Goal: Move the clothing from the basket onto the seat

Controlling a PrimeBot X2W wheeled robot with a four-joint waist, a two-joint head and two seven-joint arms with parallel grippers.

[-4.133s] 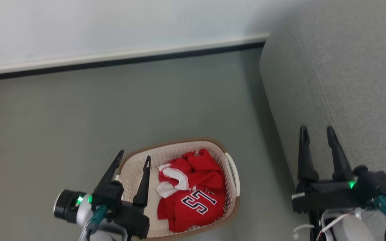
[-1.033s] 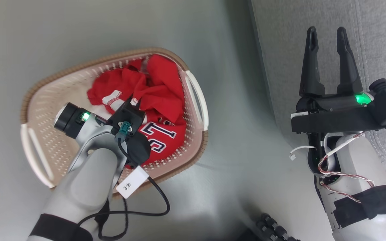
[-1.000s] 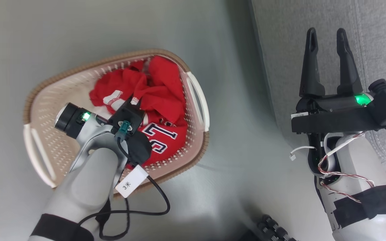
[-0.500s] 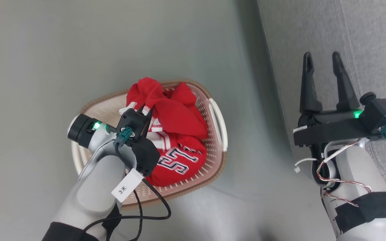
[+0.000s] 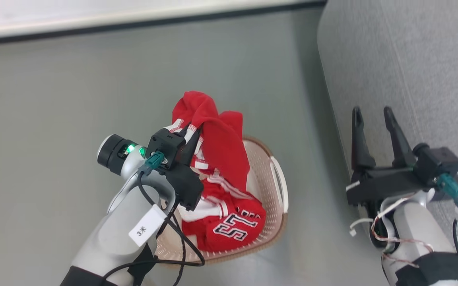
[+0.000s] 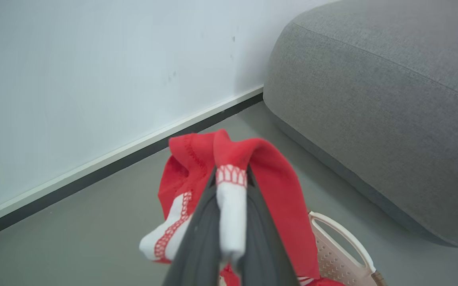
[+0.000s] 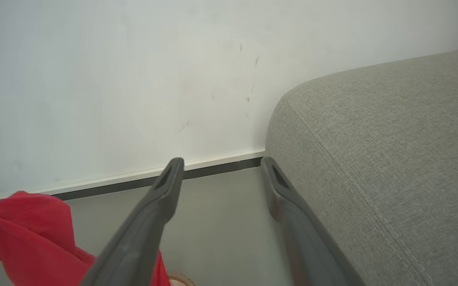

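The left hand (image 5: 191, 132) pinches only a thin hem of a red garment (image 5: 223, 143), raised above the far rim of the basket (image 5: 264, 174) with its tail inside, so it may slip free, while the right hand (image 5: 372, 116) gapes wide by the edge of the sofa (image 5: 412, 59).

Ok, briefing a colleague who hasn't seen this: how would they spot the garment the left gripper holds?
Left of the big grey sofa a cream basket stands on the floor. Above it a red garment hangs from the shut left gripper, pinched at white trim. Unlike the lettered jersey lying in the basket, it is raised.
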